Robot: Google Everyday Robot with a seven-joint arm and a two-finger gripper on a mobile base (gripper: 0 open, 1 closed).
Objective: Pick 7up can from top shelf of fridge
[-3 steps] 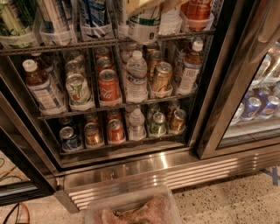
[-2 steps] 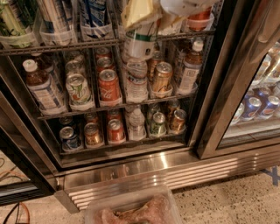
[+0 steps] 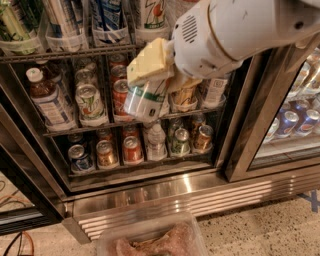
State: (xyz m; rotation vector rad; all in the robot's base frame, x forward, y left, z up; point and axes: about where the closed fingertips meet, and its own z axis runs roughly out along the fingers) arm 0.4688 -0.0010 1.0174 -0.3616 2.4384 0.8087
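Note:
My gripper (image 3: 161,82), on the white arm (image 3: 235,30) coming in from the upper right, is shut on the 7up can (image 3: 146,101), a silver can with green print. It holds the can tilted in front of the fridge's middle rack, below the top shelf rail (image 3: 65,53). A yellow finger pad (image 3: 148,61) lies over the can's upper end. Another 7up can (image 3: 152,12) stands in a clear tray on the top shelf. The fridge (image 3: 150,192) has a steel base grille and its door stands open.
The middle rack holds a brown bottle (image 3: 47,97), a green-and-white can (image 3: 90,102) and a red cola can (image 3: 120,95). The lower rack holds several cans and a water bottle (image 3: 156,140). A clear plastic bin (image 3: 150,240) is at the bottom. The closed right door (image 3: 295,120) shows blue cans.
The arm has moved down and toward the camera from the top shelf. The gripper now holds the can lower, in front of the middle rack.

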